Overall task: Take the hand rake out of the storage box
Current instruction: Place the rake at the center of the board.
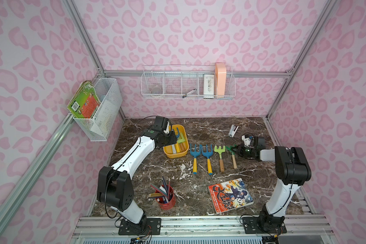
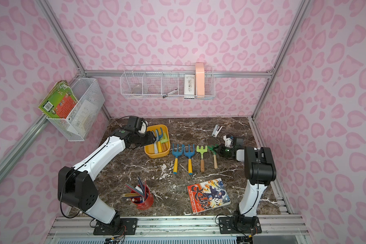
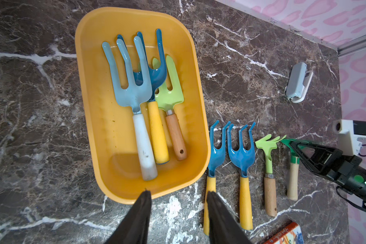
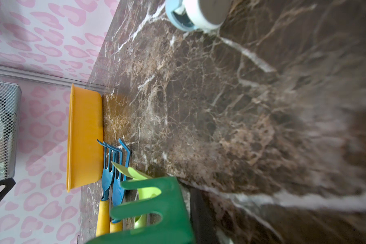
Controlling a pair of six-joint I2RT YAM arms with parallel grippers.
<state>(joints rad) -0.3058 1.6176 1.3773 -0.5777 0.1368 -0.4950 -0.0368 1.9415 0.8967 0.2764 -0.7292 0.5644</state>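
Note:
The yellow-orange storage box (image 1: 175, 156) (image 2: 156, 156) (image 3: 118, 137) (image 4: 85, 135) stands at the back left of the marble table. Three hand tools lie in it: a light-blue fork with a white handle (image 3: 131, 88), a blue fork with a yellow handle (image 3: 157, 131) and a light-green rake with a wooden handle (image 3: 170, 93). My left gripper (image 1: 173, 138) (image 2: 153, 138) (image 3: 179, 196) hovers open over the box's near end, holding nothing. My right gripper (image 1: 234, 150) (image 2: 215, 149) (image 3: 292, 145) (image 4: 184, 202) is shut on the head of a dark-green hand rake (image 1: 234, 161) (image 3: 293, 181) (image 4: 156, 211), which lies on the table.
Two blue forks (image 1: 194, 156) (image 1: 207, 156) and a light-green rake (image 1: 220, 156) lie in a row right of the box. A red pencil cup (image 1: 166, 197), a comic book (image 1: 230, 195) and a stapler (image 1: 233, 130) are on the table. White wire baskets (image 1: 188, 84) (image 1: 101, 109) hang on the walls.

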